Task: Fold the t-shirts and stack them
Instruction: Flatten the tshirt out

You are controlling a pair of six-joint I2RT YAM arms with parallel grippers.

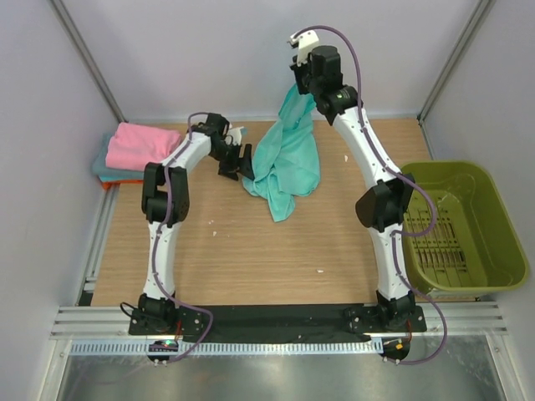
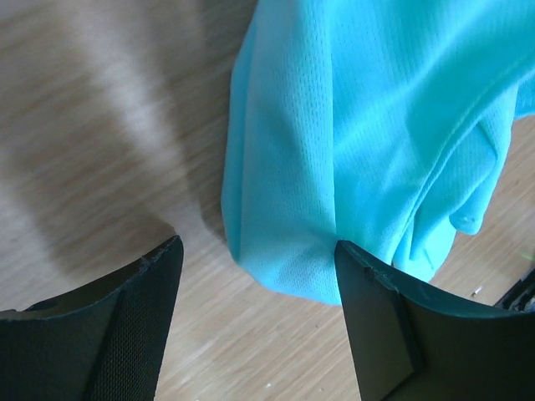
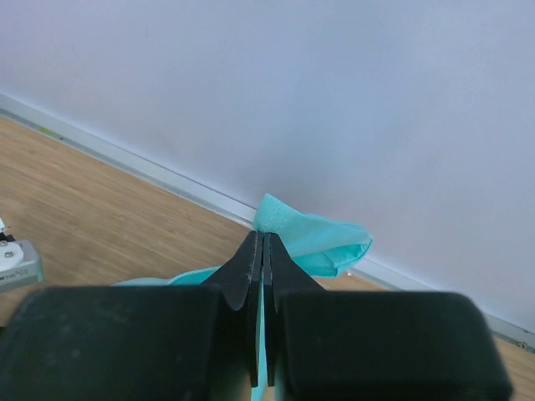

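Observation:
A teal-green t-shirt [image 1: 288, 159] hangs from my right gripper [image 1: 303, 90], which is raised at the back of the table, and its lower part trails onto the wood. In the right wrist view the gripper [image 3: 263, 238] is shut on a fold of the t-shirt [image 3: 313, 234]. My left gripper [image 1: 241, 163] is open just left of the hanging cloth. In the left wrist view its gripper [image 2: 257, 263] is wide apart with the t-shirt's lower edge [image 2: 334, 167] just beyond the tips. A folded pink t-shirt [image 1: 140, 146] tops a stack at the far left.
An olive-green plastic basket [image 1: 489, 225] stands at the right edge of the table, with my right arm's elbow beside it. The stack under the pink shirt shows teal and orange edges [image 1: 104, 174]. Grey walls close the back and sides.

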